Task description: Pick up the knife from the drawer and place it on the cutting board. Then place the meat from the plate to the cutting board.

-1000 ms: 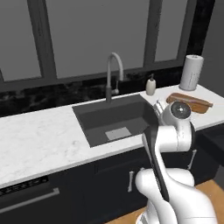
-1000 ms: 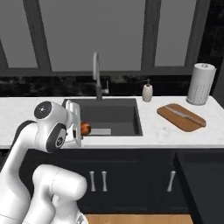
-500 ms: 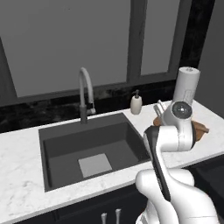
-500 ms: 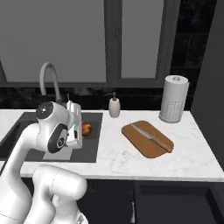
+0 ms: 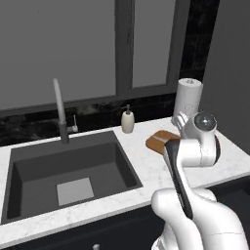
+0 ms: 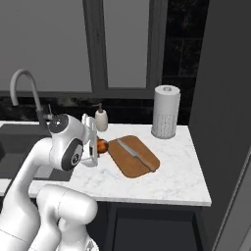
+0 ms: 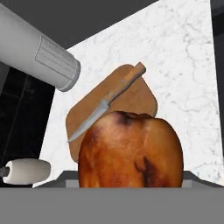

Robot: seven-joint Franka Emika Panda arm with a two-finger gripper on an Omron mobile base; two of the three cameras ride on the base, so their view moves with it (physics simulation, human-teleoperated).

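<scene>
A reddish-brown piece of meat (image 7: 131,151) sits large in the hand view, held between the fingers of my gripper (image 6: 97,145), which is shut on it. From the right base view the meat (image 6: 103,145) hangs just left of the wooden cutting board (image 6: 128,166), above the counter. The knife (image 6: 138,155) lies along the board, and in the hand view the knife (image 7: 105,105) points its blade toward me across the cutting board (image 7: 140,98). In the left base view my arm covers part of the cutting board (image 5: 157,141). The plate is out of view.
A paper towel roll (image 6: 164,112) stands behind the board by the dark wall panel. A soap dispenser (image 6: 101,119) stands at the back beside the dark sink (image 5: 63,171) and its faucet (image 5: 61,112). White marble counter (image 6: 181,171) lies right of the board.
The base has driven right, so the sink has slid left in both views and the cutting board is now beside the arm. The meat stays in the gripper.
</scene>
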